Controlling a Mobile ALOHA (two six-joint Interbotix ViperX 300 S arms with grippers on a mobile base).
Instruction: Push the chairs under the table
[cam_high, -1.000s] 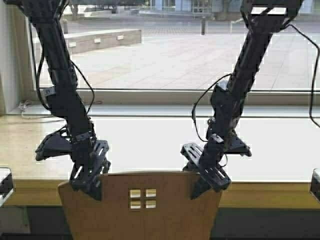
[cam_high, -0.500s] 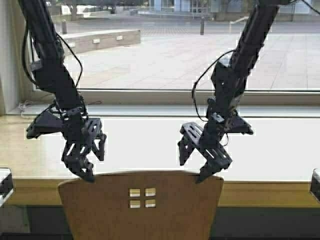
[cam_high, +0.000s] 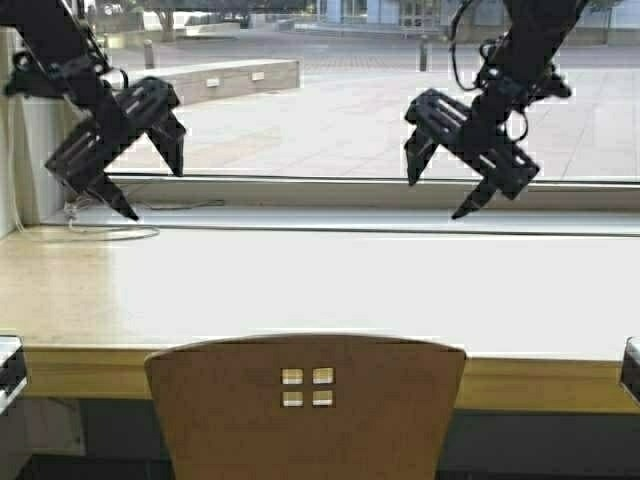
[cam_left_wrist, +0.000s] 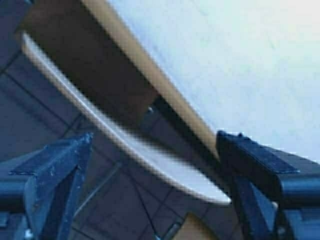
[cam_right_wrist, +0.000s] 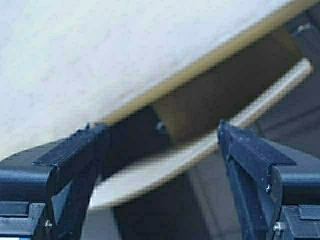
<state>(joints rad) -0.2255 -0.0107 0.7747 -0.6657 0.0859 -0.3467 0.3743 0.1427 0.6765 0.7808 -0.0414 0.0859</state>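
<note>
One tan plywood chair (cam_high: 305, 415) with four small square holes stands at the bottom centre, its backrest close against the front edge of the long pale-wood table (cam_high: 300, 290). My left gripper (cam_high: 150, 188) is open and empty, raised high at the upper left above the table. My right gripper (cam_high: 437, 197) is open and empty, raised at the upper right. The left wrist view shows the chair's top edge (cam_left_wrist: 150, 155) and the table (cam_left_wrist: 225, 65) far below the open left gripper (cam_left_wrist: 155, 140). The right wrist view shows the chair's edge (cam_right_wrist: 165, 165) and the table (cam_right_wrist: 100, 60) below the open right gripper (cam_right_wrist: 161, 127).
A window and its sill (cam_high: 330, 195) run right behind the table. A thin cable (cam_high: 110, 233) lies on the table at the far left. Dark objects show at the left edge (cam_high: 8, 368) and the right edge (cam_high: 632, 368).
Both grippers have lifted off the chair's backrest, risen high and spread apart. The whole scene has shifted a little to the right, so the robot has moved.
</note>
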